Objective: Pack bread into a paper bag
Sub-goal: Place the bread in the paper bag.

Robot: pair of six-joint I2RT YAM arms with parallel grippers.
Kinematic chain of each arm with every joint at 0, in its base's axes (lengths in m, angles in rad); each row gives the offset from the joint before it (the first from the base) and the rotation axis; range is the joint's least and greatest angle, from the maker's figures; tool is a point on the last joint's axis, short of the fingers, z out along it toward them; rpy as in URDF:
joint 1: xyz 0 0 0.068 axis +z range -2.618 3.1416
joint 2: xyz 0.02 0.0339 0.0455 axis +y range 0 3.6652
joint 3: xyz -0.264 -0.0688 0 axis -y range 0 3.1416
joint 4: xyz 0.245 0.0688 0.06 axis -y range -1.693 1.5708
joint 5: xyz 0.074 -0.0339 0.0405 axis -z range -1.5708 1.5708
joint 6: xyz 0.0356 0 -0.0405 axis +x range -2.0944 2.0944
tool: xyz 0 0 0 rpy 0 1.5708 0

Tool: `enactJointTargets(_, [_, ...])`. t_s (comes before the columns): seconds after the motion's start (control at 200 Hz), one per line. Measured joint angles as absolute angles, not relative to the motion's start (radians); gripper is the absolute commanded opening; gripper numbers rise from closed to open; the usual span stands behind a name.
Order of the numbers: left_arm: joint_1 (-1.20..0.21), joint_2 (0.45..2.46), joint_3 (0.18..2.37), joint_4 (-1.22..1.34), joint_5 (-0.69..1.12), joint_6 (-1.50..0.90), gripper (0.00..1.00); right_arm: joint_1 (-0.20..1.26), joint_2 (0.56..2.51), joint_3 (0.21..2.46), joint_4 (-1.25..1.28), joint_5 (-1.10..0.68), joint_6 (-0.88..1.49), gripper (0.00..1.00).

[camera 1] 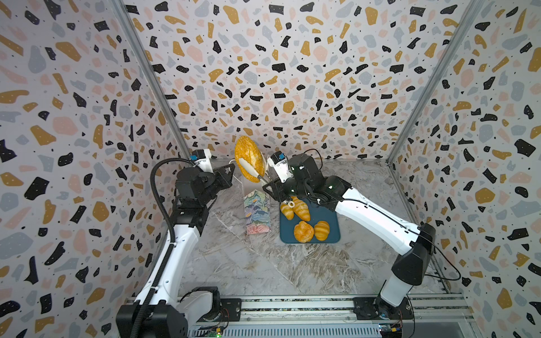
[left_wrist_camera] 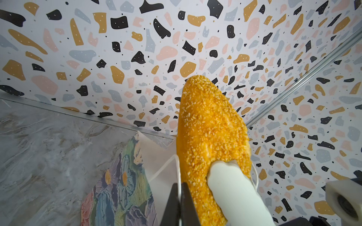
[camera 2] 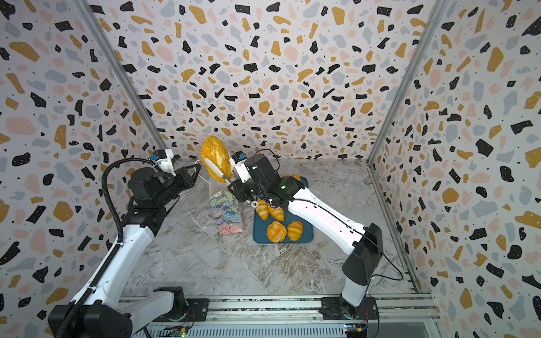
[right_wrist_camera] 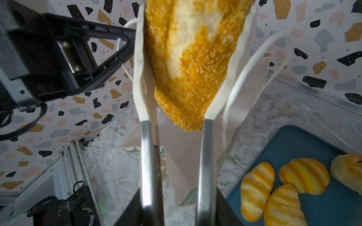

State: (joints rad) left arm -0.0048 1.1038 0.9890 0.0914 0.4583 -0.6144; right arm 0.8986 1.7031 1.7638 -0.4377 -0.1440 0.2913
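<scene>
**A:** where's the seeded loaf at?

**B:** up in the air above the open paper bag, pinched in the tongs that the right gripper squeezes. left gripper is clamped on the bag's cord handle. rolls sit on the teal tray.

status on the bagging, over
Left claw shut on white cord handle of pastel paper bag. Right claw squeezing metal tongs on seeded oval loaf above bag. Path clear.

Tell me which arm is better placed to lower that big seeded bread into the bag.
Likely right. The right end effector holds the tongs clamping the seeded loaf above the paper bag. The left end effector is shut on the bag's cord handle.
</scene>
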Motion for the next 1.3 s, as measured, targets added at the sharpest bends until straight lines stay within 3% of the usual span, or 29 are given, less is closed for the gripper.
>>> enactJointTargets(0.661, [-0.005, 1.095, 0.989, 0.091, 0.451, -0.614, 0.00, 0.894, 1.630, 1.644, -0.389, -0.139, 0.313, 0.23])
enactJointTargets(0.911, [-0.005, 1.092, 0.989, 0.089, 0.451, -0.614, 0.00, 0.894, 1.630, 1.628, -0.390, -0.137, 0.313, 0.32])
enactJointTargets(1.302, [-0.005, 1.092, 0.989, 0.083, 0.451, -0.614, 0.00, 0.894, 1.632, 1.620, -0.392, -0.138, 0.318, 0.58])
